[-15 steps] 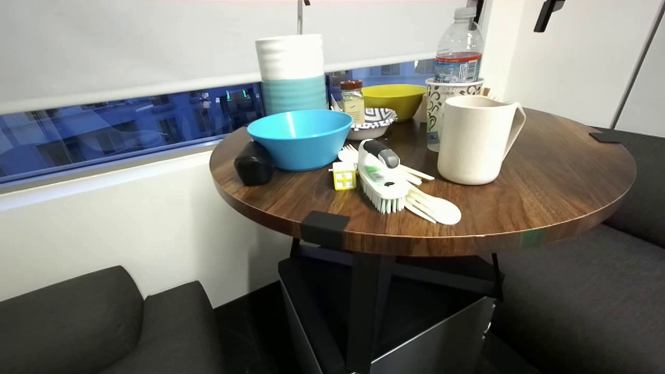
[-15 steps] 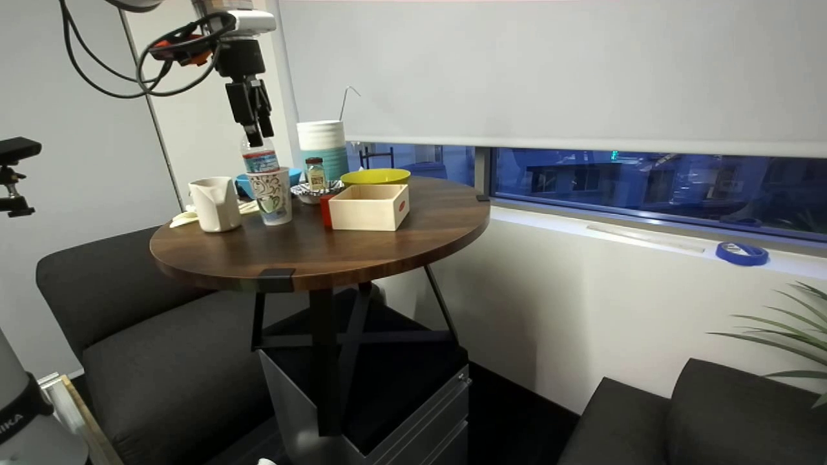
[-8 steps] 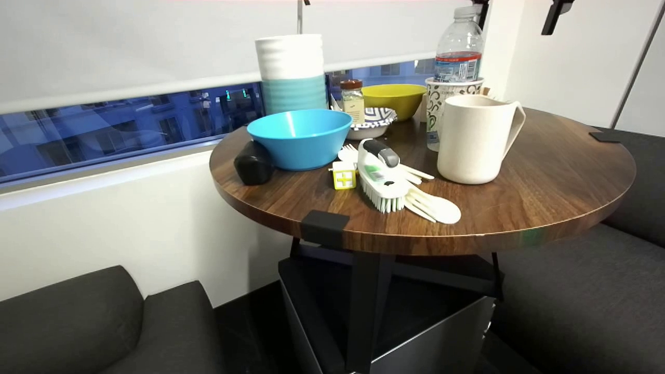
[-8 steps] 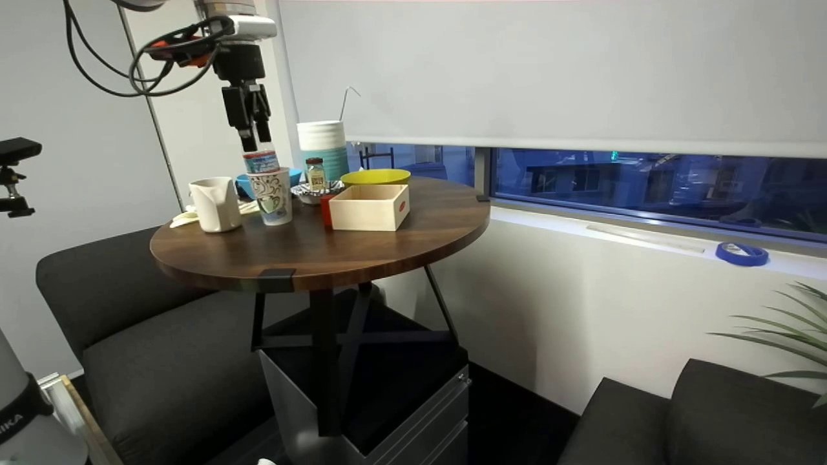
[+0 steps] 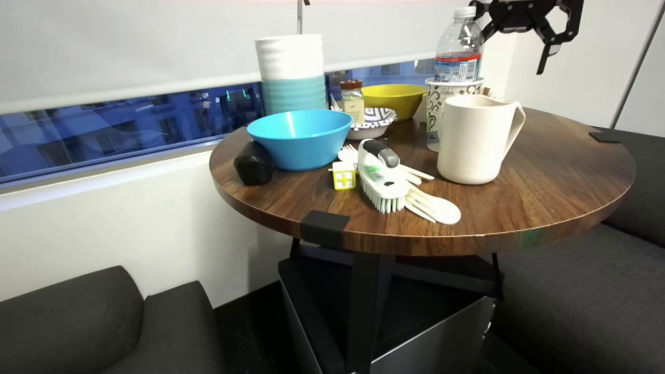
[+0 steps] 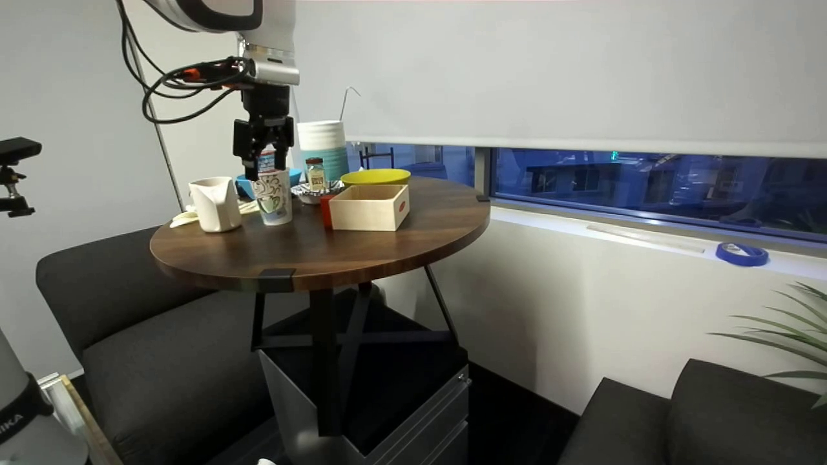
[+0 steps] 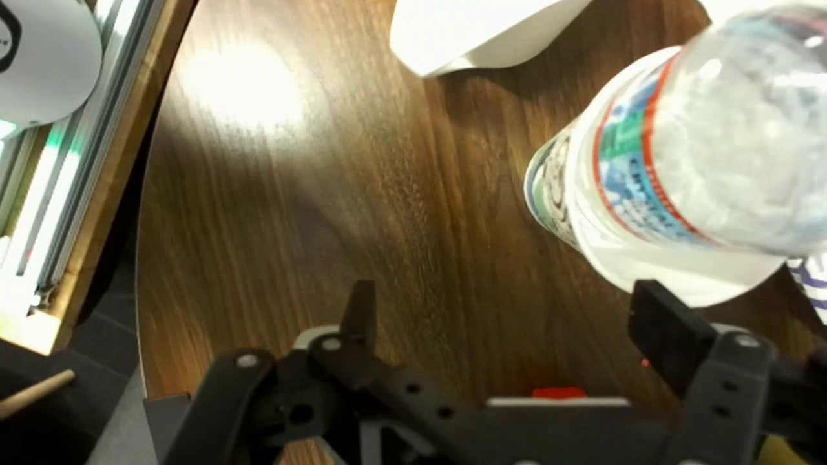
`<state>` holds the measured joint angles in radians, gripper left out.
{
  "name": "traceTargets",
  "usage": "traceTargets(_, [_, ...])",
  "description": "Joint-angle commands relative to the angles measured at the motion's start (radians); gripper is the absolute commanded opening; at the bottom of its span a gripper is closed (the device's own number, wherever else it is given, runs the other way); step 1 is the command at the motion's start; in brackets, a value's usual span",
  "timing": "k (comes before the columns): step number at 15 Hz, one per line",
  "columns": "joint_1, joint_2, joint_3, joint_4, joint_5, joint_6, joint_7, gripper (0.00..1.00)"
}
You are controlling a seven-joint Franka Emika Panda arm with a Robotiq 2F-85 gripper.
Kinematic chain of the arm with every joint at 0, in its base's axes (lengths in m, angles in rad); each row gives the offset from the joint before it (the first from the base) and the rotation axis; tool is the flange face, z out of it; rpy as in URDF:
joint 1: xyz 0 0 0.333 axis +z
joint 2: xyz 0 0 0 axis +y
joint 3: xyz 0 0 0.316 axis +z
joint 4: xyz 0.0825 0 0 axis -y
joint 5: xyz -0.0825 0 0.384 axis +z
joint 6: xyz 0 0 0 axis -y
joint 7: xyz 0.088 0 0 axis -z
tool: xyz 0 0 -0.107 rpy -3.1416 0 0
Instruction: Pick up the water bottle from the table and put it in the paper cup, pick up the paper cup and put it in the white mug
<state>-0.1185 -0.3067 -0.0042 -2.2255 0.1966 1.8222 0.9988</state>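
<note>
The clear water bottle [image 5: 458,59] stands upright in the speckled paper cup [image 5: 434,106], its label and top above the rim. Bottle [image 6: 266,161] and cup [image 6: 274,199] also show in an exterior view. The white mug [image 5: 470,140] stands beside the cup on the round brown table [image 5: 550,182]. My gripper [image 6: 266,169] is open and low, in front of the bottle and the cup's rim in that view. In the wrist view my gripper [image 7: 504,287] has nothing between its fingers. The bottle [image 7: 723,155] and cup [image 7: 555,187] lie beyond the right finger; the mug [image 7: 478,32] is partly cut off.
A wooden box [image 6: 365,210], yellow bowl [image 6: 376,177], spice jar [image 6: 316,174] and red item [image 6: 326,212] are near the cup. A blue bowl [image 5: 300,143], brush [image 5: 382,179], plastic cutlery [image 5: 436,208] and tall white-blue containers [image 5: 292,72] are also on the table.
My gripper has moved lower in an exterior view, turned, and its fingers now show wider apart. The bottle, cup and mug look unmoved.
</note>
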Motion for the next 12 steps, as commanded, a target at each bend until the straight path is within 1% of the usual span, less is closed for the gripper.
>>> traceTargets(1, [-0.009,0.053,-0.026,0.047,0.106,0.014,0.1,1.0])
traceTargets(3, [-0.009,0.054,-0.041,0.046,0.164,0.047,0.143,1.0])
traceTargets(4, [-0.004,0.043,-0.049,0.032,0.187,0.078,0.124,1.0])
traceTargets(5, [-0.001,0.027,-0.053,0.014,0.176,0.108,0.072,1.0])
traceTargets(7, [0.001,0.011,-0.06,0.001,0.153,0.125,0.0,1.0])
traceTargets(9, [0.005,-0.003,-0.059,-0.01,0.128,0.109,-0.094,1.0])
traceTargets(12, [0.013,-0.028,-0.057,-0.034,0.119,0.099,-0.255,1.0])
